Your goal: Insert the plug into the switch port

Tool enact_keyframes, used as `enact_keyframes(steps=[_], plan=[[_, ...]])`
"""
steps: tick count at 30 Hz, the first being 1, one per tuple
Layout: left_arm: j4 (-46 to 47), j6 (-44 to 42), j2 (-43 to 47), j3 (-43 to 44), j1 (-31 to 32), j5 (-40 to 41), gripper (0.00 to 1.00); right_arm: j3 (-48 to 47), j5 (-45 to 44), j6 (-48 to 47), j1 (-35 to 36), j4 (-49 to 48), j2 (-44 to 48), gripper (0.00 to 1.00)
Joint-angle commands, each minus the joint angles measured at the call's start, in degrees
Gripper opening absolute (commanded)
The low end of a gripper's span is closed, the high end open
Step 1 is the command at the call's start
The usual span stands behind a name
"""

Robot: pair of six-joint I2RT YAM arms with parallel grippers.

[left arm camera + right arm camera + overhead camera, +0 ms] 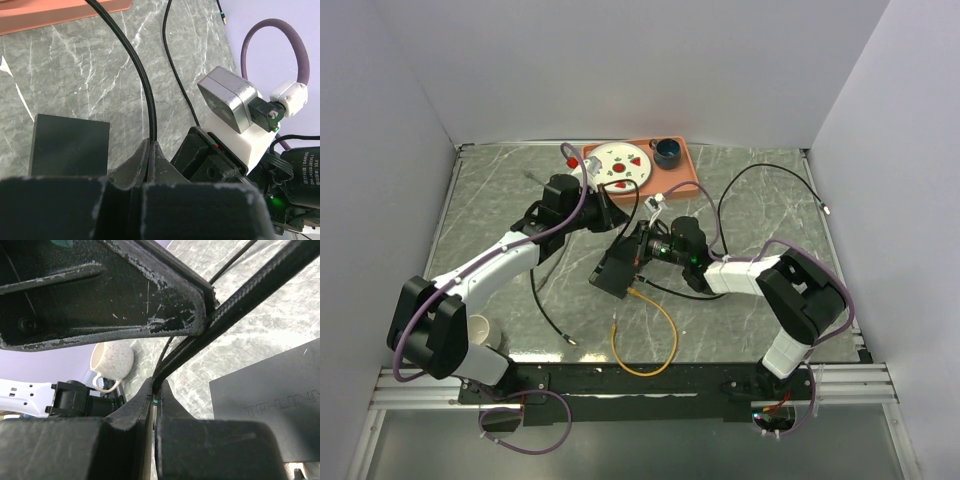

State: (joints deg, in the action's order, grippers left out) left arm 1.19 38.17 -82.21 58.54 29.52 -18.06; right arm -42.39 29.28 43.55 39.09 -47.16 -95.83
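Left pincer [151, 144] is pressed shut on the black cable [141, 75]. Right pincer [155, 388] is pinched on the same cable just beside it, and the two sets of fingers nearly touch above the bench [490, 210].

My read: two-arm regrip. One arm holds the line so the other can grab close to the end and get enough stiffness for the push.

I can't pick out the plug, which is likely hidden in or under the fingers.

The switch [272, 405] lies flat on the bench just beside and below the pincers, logo face up. The switch port row isn't resolvable in any view, so I can't say which edge faces the cable.

The yellow cable [674, 335] lies loose by the switch, with no pincer on it.

Insertion not started. Risk: the short stub between the grips twists and the plug arrives rotated.
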Motion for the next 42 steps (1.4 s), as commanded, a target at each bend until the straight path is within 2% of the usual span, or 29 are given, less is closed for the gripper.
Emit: enact_keyframes(steps=[1,2,4,5,6,7,9,11,14,17,21,22,24,25,28,30,32,36,42], plan=[[1.36,0.15,2.67,2.28,0.28,-0.84,0.01,0.55,0.08,-0.13,-1.39,-5.66,2.40,0.00],[1.10,-0.03,2.93,2.36,0.28,-0.66,0.01,0.82,0.25,-0.04,-1.47,-5.93,2.49,0.00],[0.92,-0.29,3.11,2.54,0.19,-0.39,0.11,1.78,0.52,-0.31,-2.00,-6.89,2.93,0.00],[0.57,-0.64,3.46,2.71,0.19,0.22,0.19,2.05,0.60,-0.22,-2.09,-7.42,3.11,0.00],[0.13,-0.82,3.55,3.06,0.10,0.48,0.42,2.31,0.78,-0.39,-2.26,-7.77,3.37,0.00],[-0.22,-0.99,3.81,3.24,0.01,0.75,0.53,2.84,0.96,-0.66,-2.44,-8.04,3.89,0.00],[-0.92,-1.35,4.43,3.68,-0.42,1.36,0.69,3.45,1.31,-0.83,-2.97,-9.00,4.34,0.00],[-1.02,-1.43,5.48,3.42,-1.21,1.63,0.78,4.51,1.75,-1.36,-3.58,-9.88,5.48,0.00],[-0.05,-0.73,7.50,1.85,-3.23,-0.12,0.82,6.44,2.89,-2.59,-4.81,-12.69,7.50,0.00],[2.76,0.50,9.08,-0.87,-6.22,-5.74,0.84,7.85,5.08,-4.43,-6.13,-14.63,10.48,0.00],[10.13,2.34,9.88,-5.97,-9.82,-14.96,0.83,7.24,7.11,-11.09,-6.75,-9.81,18.21,0.00],[14.41,4.08,9.88,-7.12,-10.87,-19.25,0.82,6.80,7.46,-12.77,-6.66,-5.53,19.70,0.00],[19.88,6.64,9.88,-10.72,-11.93,-22.79,0.81,5.75,5.63,-16.89,-6.75,-0.42,24.62,0.00],[26.25,9.35,9.79,-12.91,-12.37,-26.02,0.80,5.74,3.70,-17.88,-6.75,2.74,26.29,0.00],[34.37,14.10,8.83,-14.68,-12.38,-32.88,0.80,5.13,1.67,-22.53,-6.84,8.37,32.10,0.00],[44.30,19.36,8.13,-15.91,-12.47,-35.89,0.79,4.69,1.57,-25.43,-6.75,9.62,35.00,0.00],[54.90,22.89,7.60,-17.76,-12.47,-38.61,0.79,5.47,2.01,-26.49,-6.83,8.84,37.46,0.00],[70.12,32.29,5.84,-19.61,-11.94,-42.40,0.79,7.67,4.46,-27.73,-6.83,4.19,40.46,0.00],[87.11,41.87,0.48,-19.43,-8.61,-46.62,0.75,10.84,9.39,-28.61,-6.84,-5.21,43.18,0.00]])
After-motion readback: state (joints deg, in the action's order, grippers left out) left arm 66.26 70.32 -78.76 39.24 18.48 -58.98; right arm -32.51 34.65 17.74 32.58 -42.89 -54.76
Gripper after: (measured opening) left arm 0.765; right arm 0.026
